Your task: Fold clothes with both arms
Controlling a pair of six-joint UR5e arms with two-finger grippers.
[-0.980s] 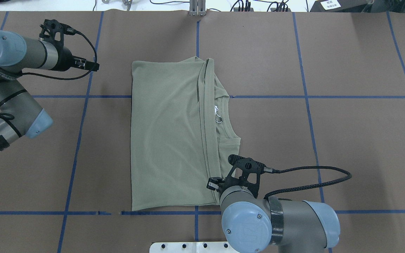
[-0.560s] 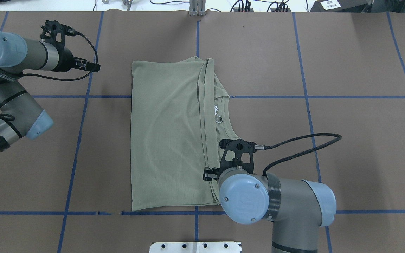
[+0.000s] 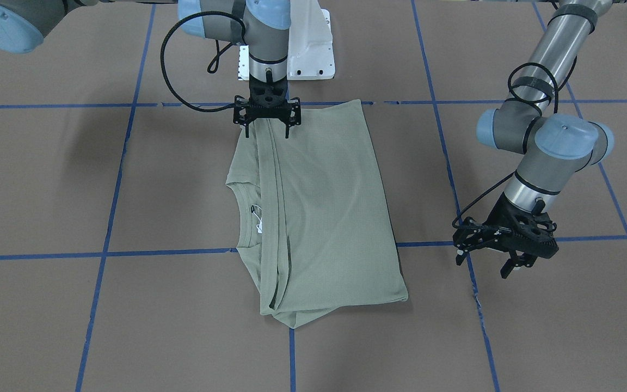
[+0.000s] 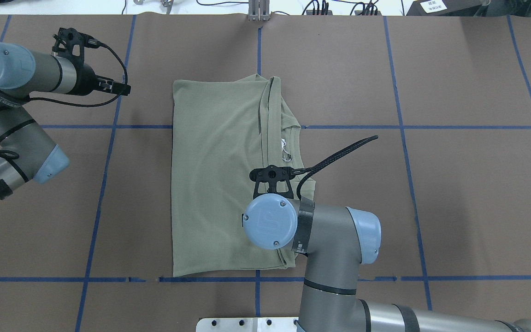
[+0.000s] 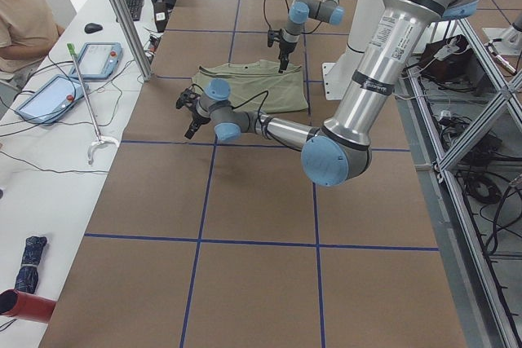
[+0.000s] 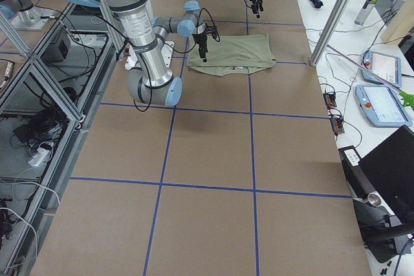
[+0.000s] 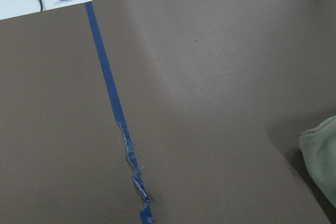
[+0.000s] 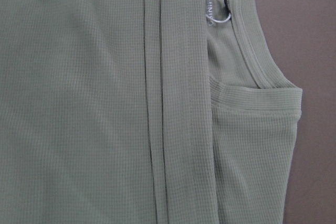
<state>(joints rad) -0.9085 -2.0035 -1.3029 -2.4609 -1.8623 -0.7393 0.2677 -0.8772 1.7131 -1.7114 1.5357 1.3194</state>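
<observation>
The clothes are one sage-green knit shirt, lying folded flat in the middle of the table, collar and white tag showing along one side. My right gripper hangs open just over the doubled fold band at the shirt's robot-side edge, one finger on each side of the band. In the overhead view the wrist hides it. The right wrist view is filled with the shirt and the fold band. My left gripper is open over bare table, well off the shirt's far corner, holding nothing.
The brown table cover carries a grid of blue tape lines. The white pedestal base stands just behind the shirt. In the left side view a person sits by tablets beyond a metal post.
The right arm shifted a little way along the fold band, its wrist turning. The left arm barely moved. The shirt lies as before.
</observation>
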